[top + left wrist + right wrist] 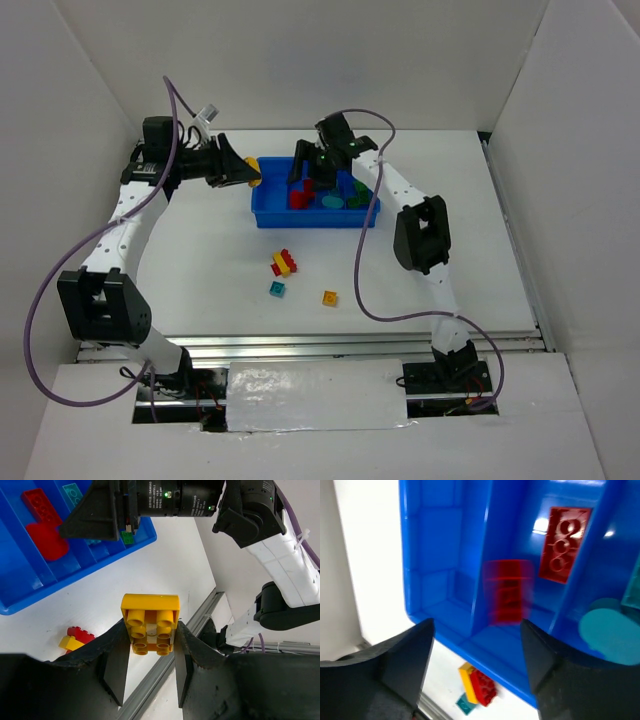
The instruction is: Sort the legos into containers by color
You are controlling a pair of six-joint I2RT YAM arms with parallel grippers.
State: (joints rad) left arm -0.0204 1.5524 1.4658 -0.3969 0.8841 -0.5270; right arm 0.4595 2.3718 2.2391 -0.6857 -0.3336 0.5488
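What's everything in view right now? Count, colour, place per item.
table: 1, white, under everything
tray: 1, blue, four compartments, far centre
red bricks: 2, red, tray's second compartment from left; one blurred
teal pieces: at least 2, teal, third compartment; one round
green brick: at least 1, green, rightmost compartment
brick pair: 2, red and yellow, touching, on table
teal brick: 1, teal, on table
loose yellow brick: 1, yellow, on table
held yellow brick: 1, yellow, gripped beside tray
left tool: black, shut on held yellow brick
right tool: black, open, over tray
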